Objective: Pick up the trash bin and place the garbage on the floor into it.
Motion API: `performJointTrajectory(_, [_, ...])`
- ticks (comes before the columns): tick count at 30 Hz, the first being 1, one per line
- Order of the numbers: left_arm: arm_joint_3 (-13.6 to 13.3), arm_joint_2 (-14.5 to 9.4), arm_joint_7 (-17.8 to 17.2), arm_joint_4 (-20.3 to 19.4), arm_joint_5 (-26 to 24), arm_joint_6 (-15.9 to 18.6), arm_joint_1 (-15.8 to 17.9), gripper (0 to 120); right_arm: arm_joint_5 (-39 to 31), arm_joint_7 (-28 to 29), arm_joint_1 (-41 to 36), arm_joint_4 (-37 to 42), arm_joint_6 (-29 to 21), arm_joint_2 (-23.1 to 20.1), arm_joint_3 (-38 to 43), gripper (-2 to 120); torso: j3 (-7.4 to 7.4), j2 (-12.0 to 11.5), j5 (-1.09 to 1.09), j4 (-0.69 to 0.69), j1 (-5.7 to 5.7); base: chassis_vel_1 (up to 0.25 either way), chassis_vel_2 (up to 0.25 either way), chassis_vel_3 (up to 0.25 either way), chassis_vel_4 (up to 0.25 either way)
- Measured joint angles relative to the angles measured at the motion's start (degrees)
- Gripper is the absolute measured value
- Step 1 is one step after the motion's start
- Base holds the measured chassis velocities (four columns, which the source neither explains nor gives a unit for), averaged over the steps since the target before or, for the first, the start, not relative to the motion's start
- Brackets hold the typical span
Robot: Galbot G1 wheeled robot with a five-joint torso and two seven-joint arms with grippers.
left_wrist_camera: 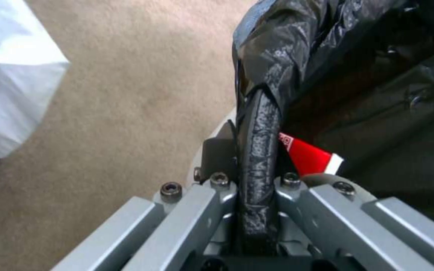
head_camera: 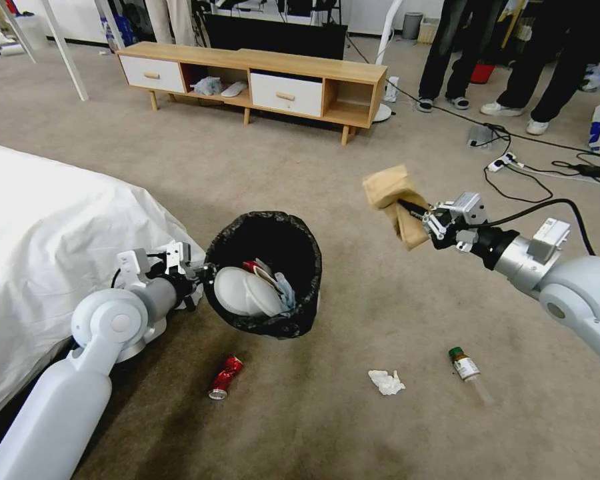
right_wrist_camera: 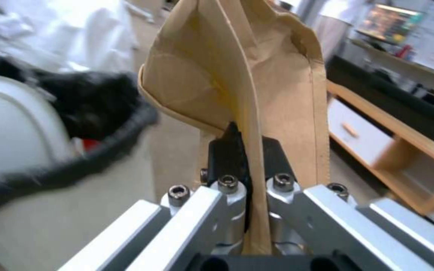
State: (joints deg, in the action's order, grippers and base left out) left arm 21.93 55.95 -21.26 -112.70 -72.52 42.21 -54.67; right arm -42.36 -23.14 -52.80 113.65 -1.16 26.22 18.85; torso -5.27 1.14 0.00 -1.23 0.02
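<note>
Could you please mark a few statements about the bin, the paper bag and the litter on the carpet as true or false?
1. The right hand is shut on the brown paper bag. True.
2. The trash bin stands on the floor. False: the left hand holds it off the carpet, shut on its rim.
3. The paper bag is already inside the bin. False: it hangs in the air beside it.
4. A crushed red can, a white tissue and a bottle lie on the floor. True.
5. The bin is empty. False: it holds white items and a red wrapper.
</note>
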Motion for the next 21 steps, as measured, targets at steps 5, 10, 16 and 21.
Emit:
performJointTrajectory(5, [-2.3, -0.5, 0.3, 0.2, -0.6, 0.0, 1.0, 2, -1.0, -3.4, 0.3, -0.2, 2.0, -0.9, -1.4, 0, 0.0, 0.0, 0.0, 0.0, 0.0, 0.0, 0.0, 0.0, 0.0])
performJointTrajectory(10, [-6.3, -0.8, 1.2, 1.2, -1.0, 0.0, 3.2, 2, -2.6, -7.2, 0.2, -0.1, 3.7, -2.4, -3.3, 0, 0.0, 0.0, 0.0, 0.0, 0.0, 0.0, 0.0, 0.0, 0.0])
performJointTrajectory(16, [-11.7, -0.4, 2.2, 2.9, -1.6, 0.0, 6.3, 2, -3.9, -10.0, 0.6, -1.0, 5.1, -3.3, -6.0, 0, 0.0, 0.0, 0.0, 0.0, 0.0, 0.0, 0.0, 0.0, 0.0])
performJointTrajectory(21, [-15.7, 0.0, 2.6, 4.1, -2.0, -0.1, 9.1, 2, -3.8, -10.5, 0.6, -1.2, 5.3, -3.2, -6.4, 0, 0.0, 0.0, 0.0, 0.0, 0.0, 0.0, 0.0, 0.0, 0.0])
